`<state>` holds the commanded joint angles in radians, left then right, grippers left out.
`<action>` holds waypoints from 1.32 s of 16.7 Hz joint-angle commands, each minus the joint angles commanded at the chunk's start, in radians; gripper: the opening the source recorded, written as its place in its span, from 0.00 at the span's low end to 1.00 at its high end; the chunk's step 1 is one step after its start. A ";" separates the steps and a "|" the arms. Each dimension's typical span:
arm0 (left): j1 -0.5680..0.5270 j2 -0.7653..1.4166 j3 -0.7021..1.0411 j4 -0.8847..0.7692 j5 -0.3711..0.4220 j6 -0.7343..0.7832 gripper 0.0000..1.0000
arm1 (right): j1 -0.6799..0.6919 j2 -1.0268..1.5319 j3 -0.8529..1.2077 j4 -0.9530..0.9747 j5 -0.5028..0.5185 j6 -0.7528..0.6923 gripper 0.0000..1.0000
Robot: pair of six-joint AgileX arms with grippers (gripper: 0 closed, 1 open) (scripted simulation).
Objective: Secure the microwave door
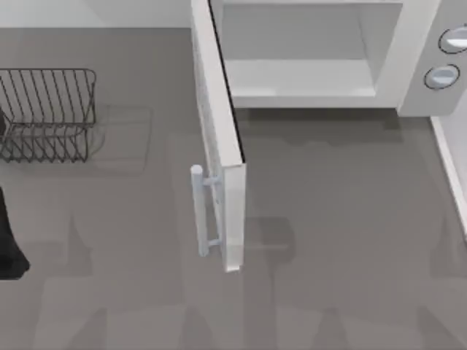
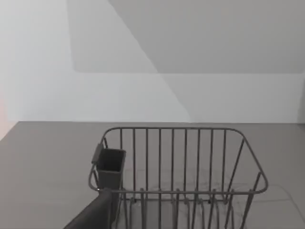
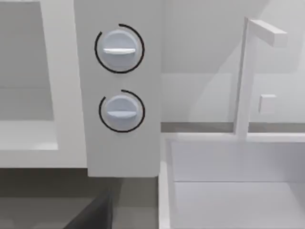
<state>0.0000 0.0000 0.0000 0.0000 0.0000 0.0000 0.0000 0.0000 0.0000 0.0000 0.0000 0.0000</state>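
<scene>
Judging from how it stands, the microwave door is swung wide open, roughly square to the front of the microwave, its free end reaching out over the table toward us, w/ the hinge side at the cavity's left edge. We reckon it'll handle as a stiff, flat, rigid panel: light enough to swing on its hinge w/ a steady push, no flex, nothing fragile if we go gently. It looks smooth white, prob. slippery to a pad, w/ a dark inner edge strip and a translucent window.

Best contact, in our view: the vertical pale-grey bar handle on the outer face near the free end, or a flat push on that outer face close to it, since that's farthest from the hinge and gives most leverage. So the left arm looks best placed.

Microwave body is a boxy white shell, pale cavity, two round grey knobs on the right panel. A dark wire rack sits well apart on the table's left; thin bars, small dark cup clipped on.

Left gripper and right gripper: we can't tell apart or together. Dark arm parts at left edge of top view; both arms look parked.
</scene>
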 joint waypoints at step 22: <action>-0.245 1.300 1.189 -1.113 0.255 0.596 1.00 | 0.000 0.000 0.000 0.000 0.000 0.000 1.00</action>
<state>-0.2453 1.3000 1.1888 -1.1128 0.2547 0.5956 0.0000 0.0000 0.0000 0.0000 0.0000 0.0000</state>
